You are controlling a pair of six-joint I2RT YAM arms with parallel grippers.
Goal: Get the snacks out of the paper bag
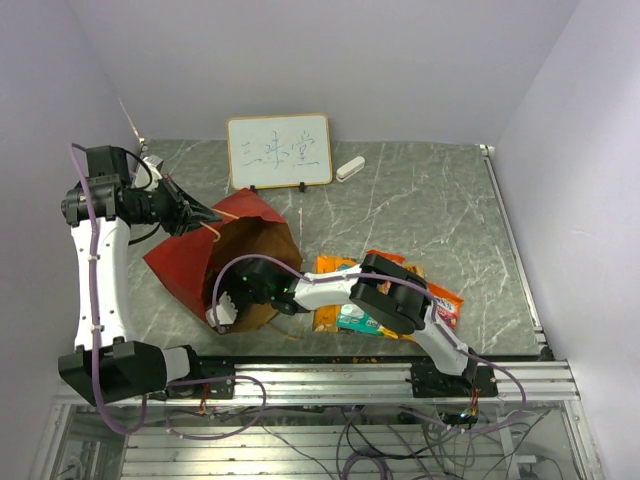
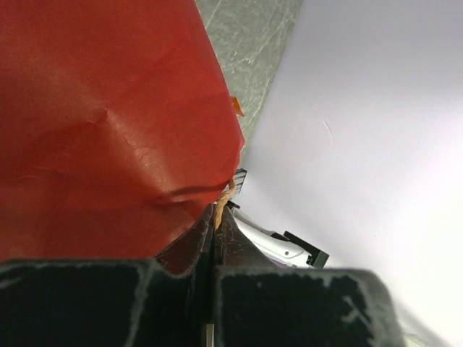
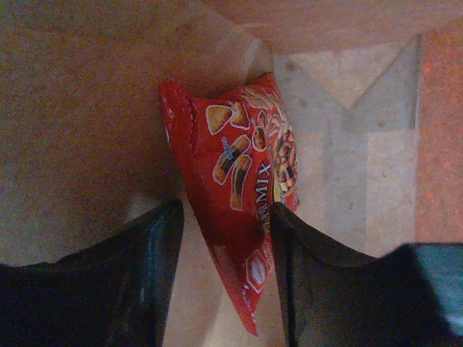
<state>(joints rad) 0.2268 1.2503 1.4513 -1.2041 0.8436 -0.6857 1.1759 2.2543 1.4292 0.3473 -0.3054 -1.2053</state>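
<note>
With our left hand point(image 1: 205, 218) clenched on the handle point(image 2: 223, 201) of the paper bag point(image 1: 175, 262) to hold its mouth agape, our right hand point(image 3: 224, 238) sits inside, fingers point(image 3: 145, 275) spread and gripping nothing yet, the red packet point(image 3: 231, 159) between them, which we judge placed for a pinch.

Matt, creased paper on the tall red paper bag point(image 2: 108, 130), with rougher brown paper inside. Shiny, crinkly plastic on the small red snack packet point(image 3: 242, 181) and on the flat orange snack packets point(image 1: 333, 266). Smooth stone-look top on the grey veined table point(image 1: 430, 215), glossy white on the wood-framed board point(image 1: 279, 150).
</note>
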